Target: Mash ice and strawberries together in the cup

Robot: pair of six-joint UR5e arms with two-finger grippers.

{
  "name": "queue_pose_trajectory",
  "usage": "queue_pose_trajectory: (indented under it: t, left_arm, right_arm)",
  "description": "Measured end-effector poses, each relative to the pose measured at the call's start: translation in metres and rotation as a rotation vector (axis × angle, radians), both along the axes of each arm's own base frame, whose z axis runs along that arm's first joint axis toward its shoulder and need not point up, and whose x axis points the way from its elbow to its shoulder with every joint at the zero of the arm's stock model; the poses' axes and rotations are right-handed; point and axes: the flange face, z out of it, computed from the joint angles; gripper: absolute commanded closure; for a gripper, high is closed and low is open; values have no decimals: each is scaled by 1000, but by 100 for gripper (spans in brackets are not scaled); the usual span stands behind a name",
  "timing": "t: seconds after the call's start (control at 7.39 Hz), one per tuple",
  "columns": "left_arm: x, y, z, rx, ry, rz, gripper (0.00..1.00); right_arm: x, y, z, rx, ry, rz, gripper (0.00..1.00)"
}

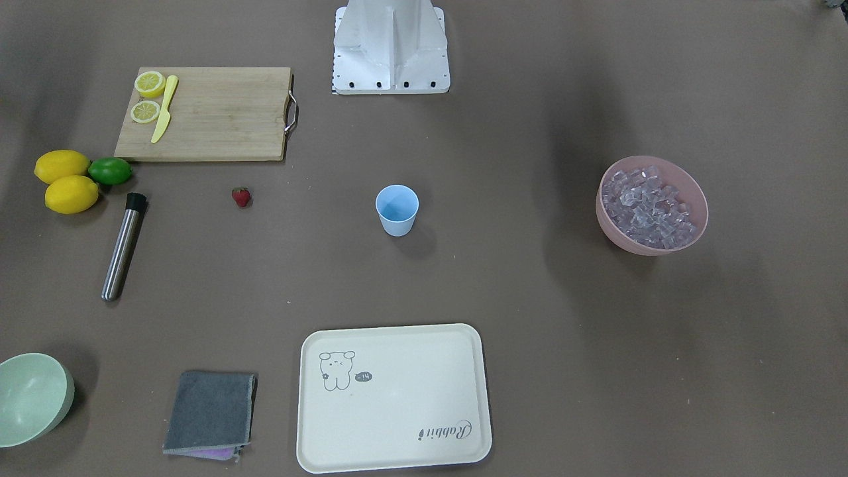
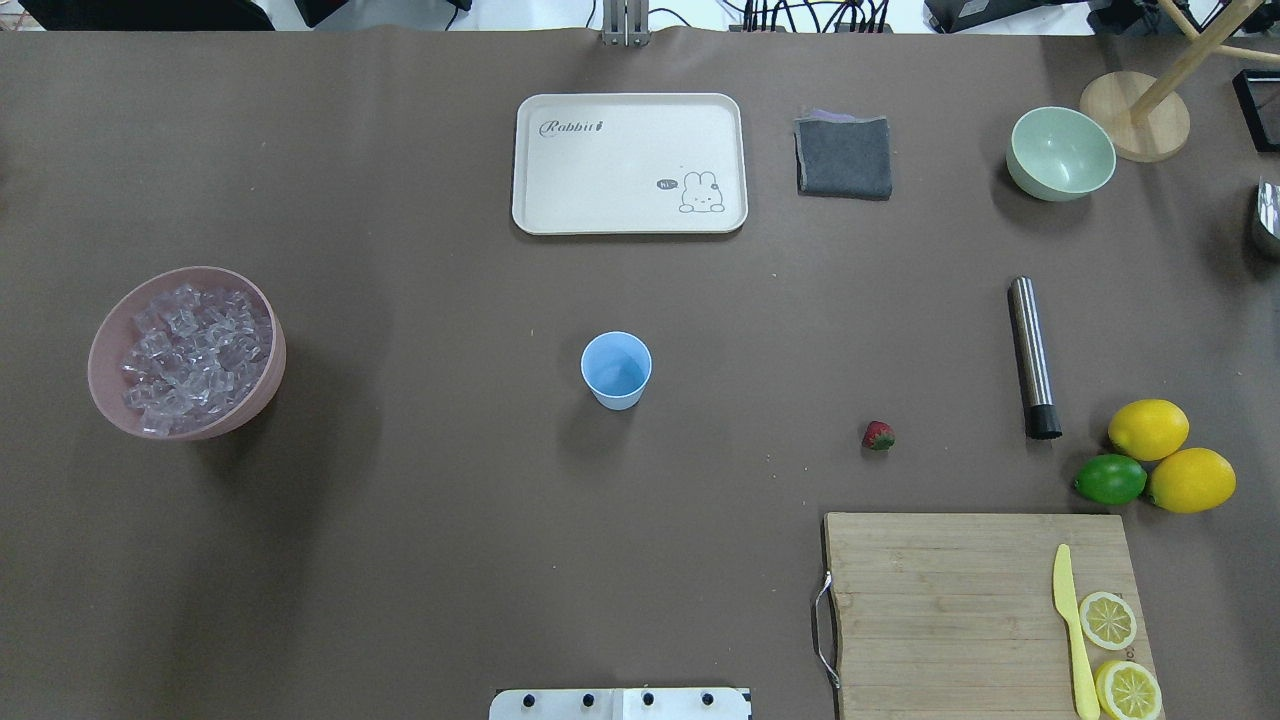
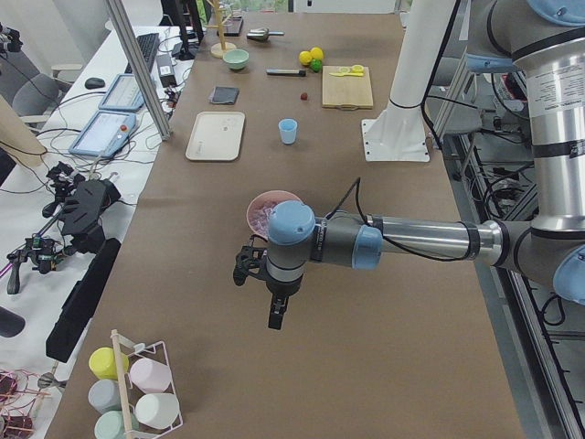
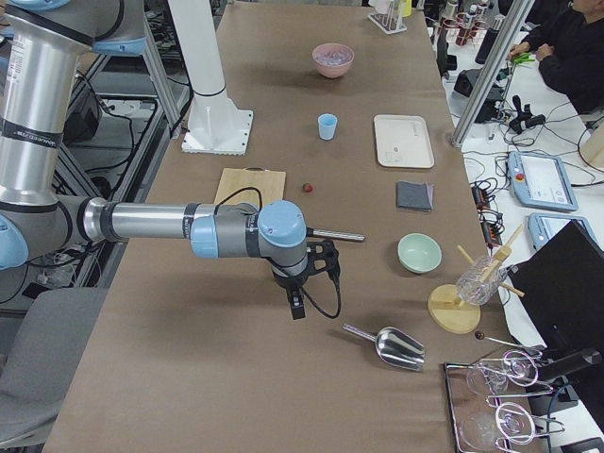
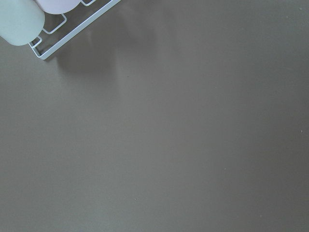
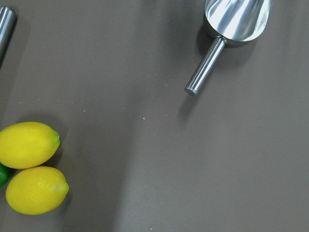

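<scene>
Overhead exterior view, from left to right: the ice [image 2: 190, 355] lies heaped in a pink bowl [image 2: 100, 340] at the left, the cup [image 2: 616, 370] stands upright in the middle and looks empty, and the strawberry [image 2: 878, 435] lies alone on the table [image 2: 400, 500] further right, well apart from the cup. I judge the cubes hard and slippery, easier to scoop than to pinch. The berry is soft and light, so take it gently at its sides. The left gripper [image 3: 271, 306] and the right gripper [image 4: 298, 300] hang above the table ends, touching nothing; how far open they are I cannot tell.
</scene>
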Motion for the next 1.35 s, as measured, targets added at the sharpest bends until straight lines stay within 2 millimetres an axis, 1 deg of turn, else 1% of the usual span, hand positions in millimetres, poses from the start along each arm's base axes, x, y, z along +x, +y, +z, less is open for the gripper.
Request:
queue_pose_trajectory:
  t: [0.41,0.68,0.95,1.08,1.35]
  left_arm:
    - [2,-4,-7,17,9,4,3]
    - [5,-5,-14,34,47,13,3]
    - [14,-7,-20,44,87,29,3]
    - [25,-11,-31,49,101,40,3]
    - [66,-25,-75,87,126,67,2]
  right_arm:
    - [0,0,-1,2,-1,2,0]
    - [0,0,-1,1,-1,2,0]
    - [-1,0,-1,7,-12,-5,0]
    - [-1,0,-2,9,-20,-8,0]
    - [-3,1,-2,10,-34,-12,0]
